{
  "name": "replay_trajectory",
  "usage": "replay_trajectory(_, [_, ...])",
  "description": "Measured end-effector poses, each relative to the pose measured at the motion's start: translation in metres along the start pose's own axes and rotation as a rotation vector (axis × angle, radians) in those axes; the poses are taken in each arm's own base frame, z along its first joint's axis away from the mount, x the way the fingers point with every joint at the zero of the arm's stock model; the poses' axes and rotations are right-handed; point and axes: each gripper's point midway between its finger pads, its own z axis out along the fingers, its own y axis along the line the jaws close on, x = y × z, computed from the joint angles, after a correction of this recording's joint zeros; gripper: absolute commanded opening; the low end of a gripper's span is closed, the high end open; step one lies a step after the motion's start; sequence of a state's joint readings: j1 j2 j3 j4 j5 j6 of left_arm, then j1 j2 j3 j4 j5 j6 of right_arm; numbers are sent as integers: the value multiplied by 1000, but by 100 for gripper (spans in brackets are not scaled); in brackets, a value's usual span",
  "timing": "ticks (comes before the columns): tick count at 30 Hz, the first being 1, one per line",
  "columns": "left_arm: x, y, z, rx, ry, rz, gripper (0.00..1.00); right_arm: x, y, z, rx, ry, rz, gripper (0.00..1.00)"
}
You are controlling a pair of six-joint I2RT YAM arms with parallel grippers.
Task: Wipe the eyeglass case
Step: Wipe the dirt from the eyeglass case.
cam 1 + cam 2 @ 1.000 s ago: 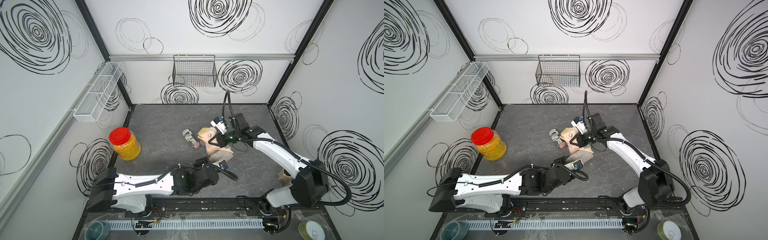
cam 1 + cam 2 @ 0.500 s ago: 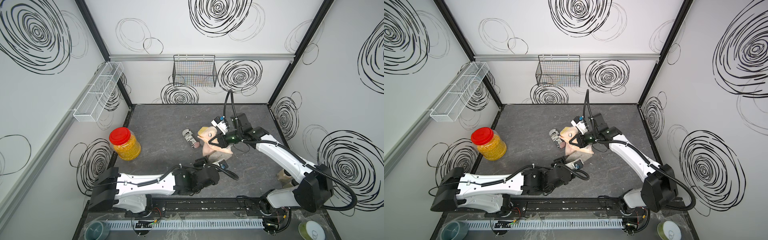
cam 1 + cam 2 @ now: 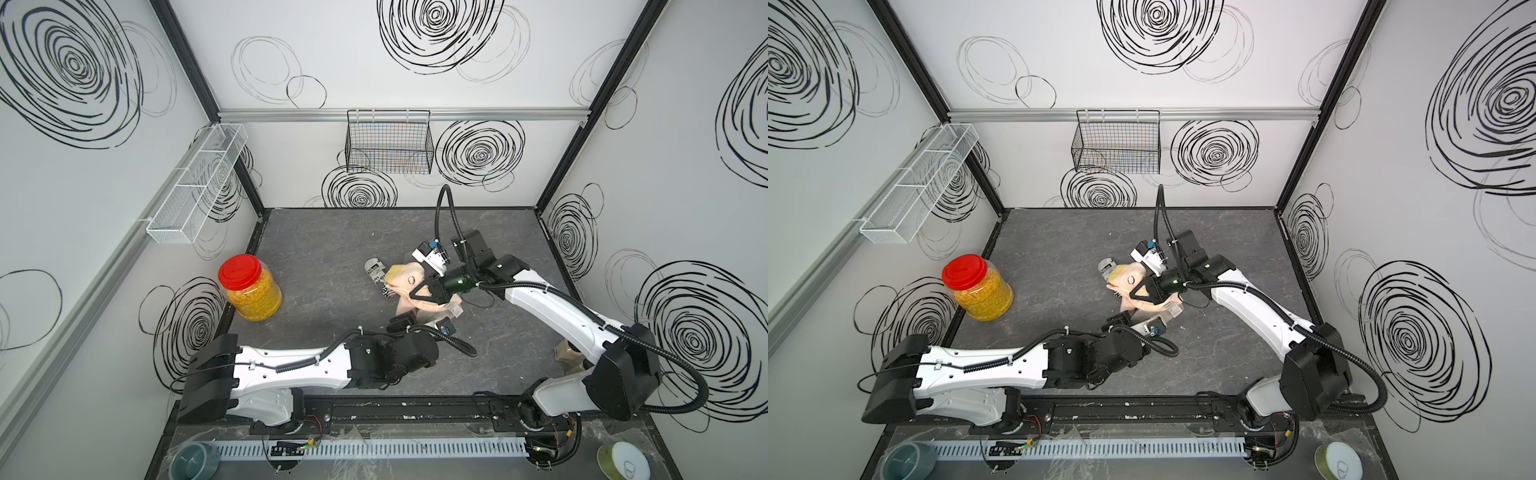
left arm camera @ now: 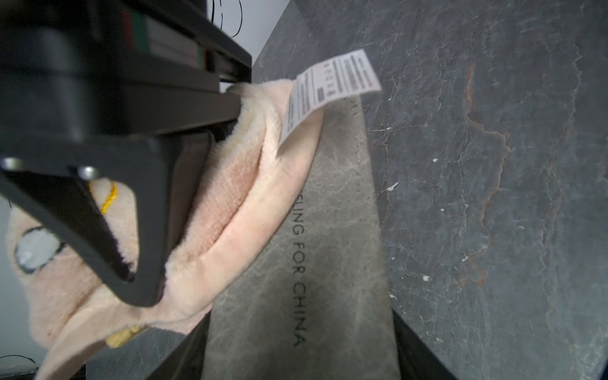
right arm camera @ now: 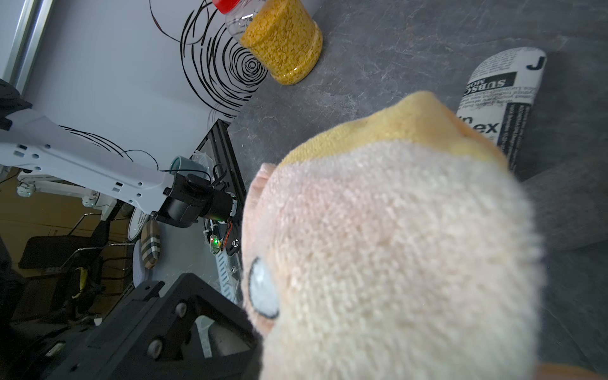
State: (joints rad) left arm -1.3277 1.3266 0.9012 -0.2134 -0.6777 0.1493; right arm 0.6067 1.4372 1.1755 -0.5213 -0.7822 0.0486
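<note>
- Held up above the dark grey stone-patterned worktop [image 3: 324,249], the grey marbled flat eyeglass case [image 4: 329,263] is pinched at its sides between the left fingers [image 4: 418,355].
- A peach plush terry cloth [image 3: 401,276] with a stitched eye is clamped between the right fingers [image 4: 153,214].
- One long edge of the case is overlapped and touched by the cloth.
- A newspaper-print oblong pouch [image 3: 375,272] is seen just beside the cloth.

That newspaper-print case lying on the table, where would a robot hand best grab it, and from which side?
Probably across its narrow width, near the rounded free end of the newspaper-print case, coming straight down from above. It lies flat and long on the table, and its other end is hidden by the pink towel.
</note>
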Motion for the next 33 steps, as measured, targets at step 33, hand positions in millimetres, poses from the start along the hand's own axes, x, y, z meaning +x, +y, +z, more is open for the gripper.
replay_trajectory(33, [31, 90, 2, 480, -351, -1049, 57, -39, -9, -122, -39, -509, 161, 8])
